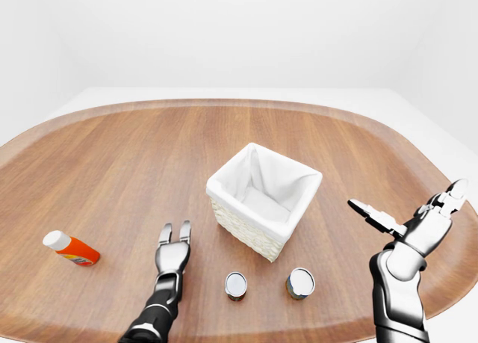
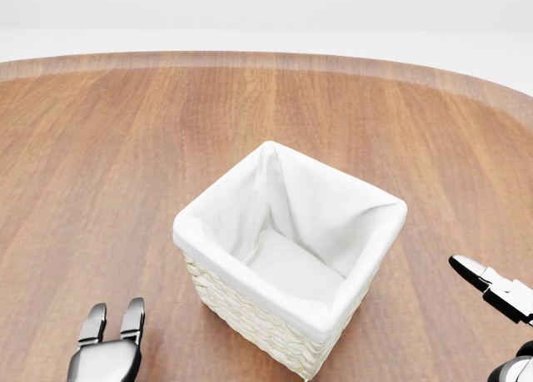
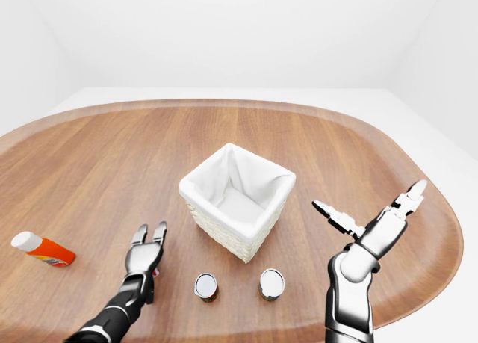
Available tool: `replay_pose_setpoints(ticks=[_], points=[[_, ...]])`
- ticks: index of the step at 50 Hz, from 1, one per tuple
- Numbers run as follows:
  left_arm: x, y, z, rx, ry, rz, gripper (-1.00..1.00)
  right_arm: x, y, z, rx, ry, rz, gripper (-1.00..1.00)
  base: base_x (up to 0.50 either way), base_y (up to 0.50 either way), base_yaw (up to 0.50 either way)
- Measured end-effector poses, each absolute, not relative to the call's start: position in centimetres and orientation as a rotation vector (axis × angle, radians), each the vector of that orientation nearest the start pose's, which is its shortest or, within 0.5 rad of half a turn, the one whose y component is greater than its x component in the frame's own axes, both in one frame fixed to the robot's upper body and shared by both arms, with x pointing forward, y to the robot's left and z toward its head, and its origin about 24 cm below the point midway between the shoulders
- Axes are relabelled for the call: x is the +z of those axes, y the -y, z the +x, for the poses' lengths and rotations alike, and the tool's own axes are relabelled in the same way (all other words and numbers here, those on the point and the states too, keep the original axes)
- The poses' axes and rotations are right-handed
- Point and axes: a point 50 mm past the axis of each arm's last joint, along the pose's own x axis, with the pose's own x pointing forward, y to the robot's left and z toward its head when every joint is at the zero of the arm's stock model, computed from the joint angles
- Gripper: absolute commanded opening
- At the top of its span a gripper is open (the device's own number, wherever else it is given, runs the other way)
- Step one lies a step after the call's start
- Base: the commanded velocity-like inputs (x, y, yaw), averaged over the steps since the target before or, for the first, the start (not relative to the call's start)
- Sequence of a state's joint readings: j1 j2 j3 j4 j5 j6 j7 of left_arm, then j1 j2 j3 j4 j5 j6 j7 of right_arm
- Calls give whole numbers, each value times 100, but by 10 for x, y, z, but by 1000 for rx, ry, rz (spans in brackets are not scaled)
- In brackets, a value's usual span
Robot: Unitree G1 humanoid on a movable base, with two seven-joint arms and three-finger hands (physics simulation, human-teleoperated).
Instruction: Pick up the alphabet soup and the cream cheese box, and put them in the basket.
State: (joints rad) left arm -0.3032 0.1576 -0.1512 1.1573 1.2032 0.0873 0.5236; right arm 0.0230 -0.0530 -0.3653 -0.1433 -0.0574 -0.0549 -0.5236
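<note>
Below basket (image 1: 263, 201), two upright cans (image 1: 236, 285)

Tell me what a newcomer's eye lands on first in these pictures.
The white-lined wicker basket stands out first, alone and empty at the middle of the round wooden table. Next come the two small cans standing below it in the left-eye view, and the orange bottle lying at far left. The left hand rests open on the table, and the right hand is raised open at right.
</note>
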Motion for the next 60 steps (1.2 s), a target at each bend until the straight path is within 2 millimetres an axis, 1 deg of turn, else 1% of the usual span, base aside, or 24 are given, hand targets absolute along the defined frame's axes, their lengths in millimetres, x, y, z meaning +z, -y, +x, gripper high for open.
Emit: replay_pose_setpoints(ticks=[19,20,21,23,24,25,26,27,28,29,30,32,47,55,60], points=[[-97,-194,240,-167,-453,1553,100,82,267,215,-887,212,-105,100,0,0,0],[-97,-195,241,-167,-456,1552,69,82,267,215,-887,212,-105,100,0,0,0],[-98,-195,240,-168,-459,1551,47,82,267,215,-887,212,-105,100,0,0,0],[-99,-195,239,-170,-468,1547,16,82,267,215,-887,212,-105,100,0,0,0],[-99,-195,239,-168,-467,1546,12,82,267,215,-887,212,-105,100,0,0,0],[-98,-195,240,-163,-461,1547,-1,82,267,215,-887,212,-105,100,0,0,0],[-97,-196,241,-160,-458,1549,-28,82,267,215,-887,212,-105,100,0,0,0],[-95,-196,243,-157,-454,1551,-43,82,267,215,-887,212,-105,100,0,0,0],[-94,-196,245,-152,-451,1551,-47,82,267,215,-887,212,-105,100,0,0,0],[-93,-196,246,-151,-448,1553,-88,82,267,215,-887,212,-105,100,0,0,0],[-93,-196,247,-149,-446,1554,-95,82,267,215,-887,212,-105,100,0,0,0],[-91,-197,249,-145,-442,1556,-100,82,267,215,-887,212,-105,100,0,0,0],[-84,-198,256,-122,-409,1564,-100,82,267,216,-886,211,-107,100,0,0,0],[-83,-199,254,-107,-387,1560,-100,82,267,215,-886,211,-107,100,0,0,0],[-82,-199,249,-93,-341,1568,-100,82,267,215,-887,211,-107,100,0,0,0]])
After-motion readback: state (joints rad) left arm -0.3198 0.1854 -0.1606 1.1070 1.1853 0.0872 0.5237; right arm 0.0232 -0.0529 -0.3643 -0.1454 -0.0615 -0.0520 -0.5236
